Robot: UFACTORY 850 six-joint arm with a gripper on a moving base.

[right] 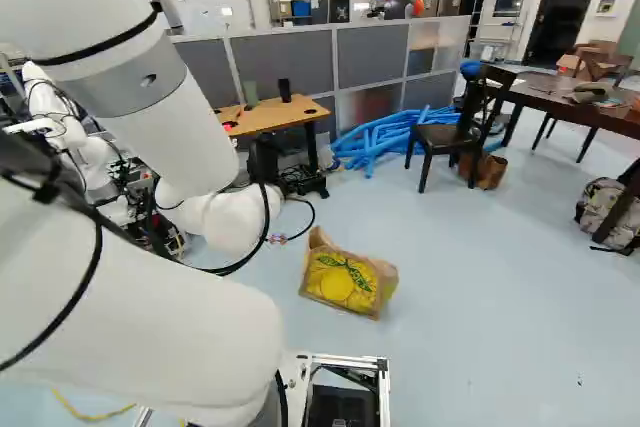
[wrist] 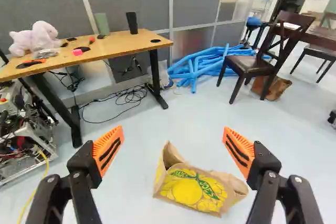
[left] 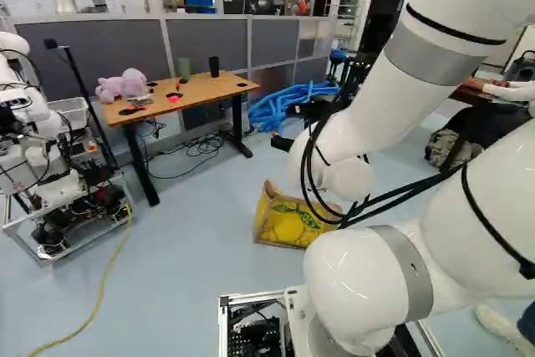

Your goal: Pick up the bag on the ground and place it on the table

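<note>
Two orange-padded fingers [wrist: 108, 151] are held wide apart, empty; now the lemon-printed paper bag [wrist: 193, 190] should be centred low, its raised left flap [wrist: 170, 156] pinched deep.

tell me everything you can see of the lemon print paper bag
The lemon-print paper bag is brown, with yellow fruit artwork and green lettering on the side that shows. It looks creased and slumped, one end peaking up. It rests on the pale floor, ahead of the open gripper; nothing but the floor visibly touches it. Its contents cannot be seen.
</note>
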